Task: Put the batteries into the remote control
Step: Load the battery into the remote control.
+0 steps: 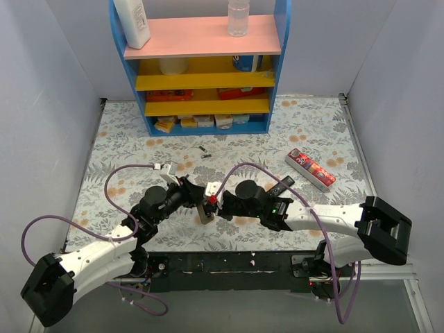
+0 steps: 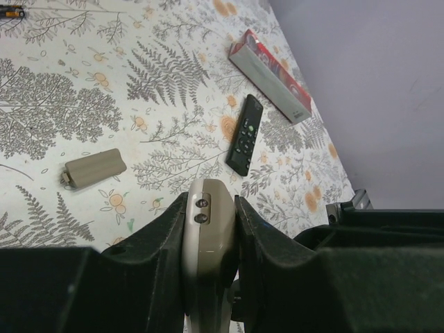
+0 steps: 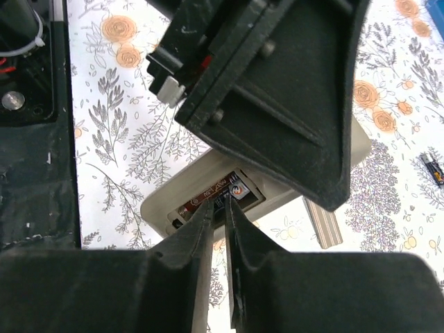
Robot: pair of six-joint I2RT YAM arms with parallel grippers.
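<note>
At lower centre of the left wrist view, the left gripper (image 2: 208, 202) clamps the remote control (image 2: 207, 239) on edge between its fingers. The right gripper (image 3: 219, 208) has its fingers pressed almost together, tips at the remote's open compartment, where one battery (image 3: 207, 202) lies; whether they pinch anything cannot be told. Two loose batteries (image 1: 206, 157) lie mid-table in the top view. The grey cover (image 2: 94, 168) lies at left, well apart from the black remote (image 2: 244, 134).
</note>
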